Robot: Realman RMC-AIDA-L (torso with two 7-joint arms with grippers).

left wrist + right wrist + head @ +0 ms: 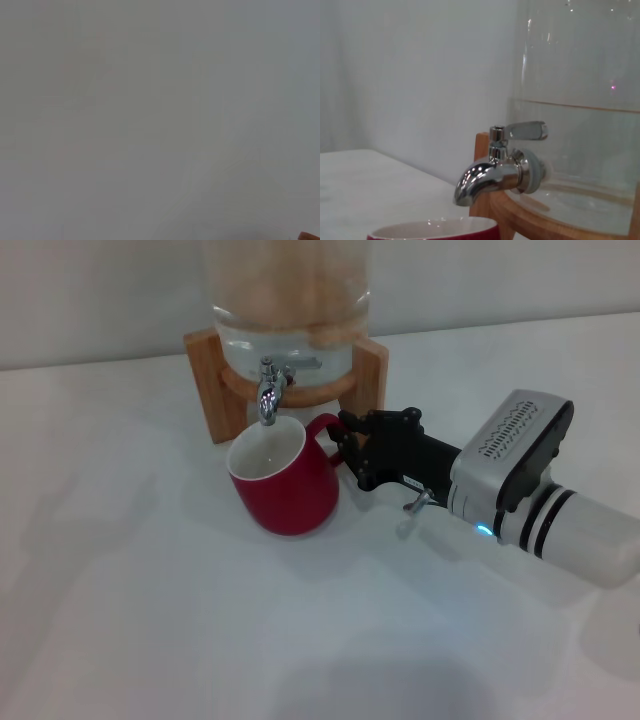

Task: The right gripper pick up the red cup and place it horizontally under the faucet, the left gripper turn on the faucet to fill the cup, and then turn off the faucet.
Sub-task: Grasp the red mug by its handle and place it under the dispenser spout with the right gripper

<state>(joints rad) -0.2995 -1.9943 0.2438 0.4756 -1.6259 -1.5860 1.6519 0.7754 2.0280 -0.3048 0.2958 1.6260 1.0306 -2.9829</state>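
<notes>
Tilted to the left over the white surface (pixel 150 620), the red cup (pixel 285 480) sits directly beneath the faucet (pixel 268 390), its cream-white mouth open to the downward spout and its loop handle pointing toward the robot's right. The right gripper (pixel 350 445) reaches in low from that side, its black jointed fingers (pixel 385 440) gathered at the handle; the head view suggests the jaws are clenched on the handle, though the exact contact is hard to make out. Behind the fingers come the silver-grey ridged block (pixel 515 435) and the white arm (pixel 585 535) with its black bands, a small blue light glowing at the joint. The faucet is mounted on a clear glass dispenser (pixel 285 310) cradled in a wooden stand (pixel 205 375), with water showing in the lower part of the glass. From the right wrist view, the chrome faucet (pixel 492 172) appears close up, its thin lever (pixel 525 131) lying level toward the glass, no water visible at the spout, and the rim of the cup (pixel 435 231) just below it. The left gripper is out of sight; its wrist view shows only a blank pale field.
</notes>
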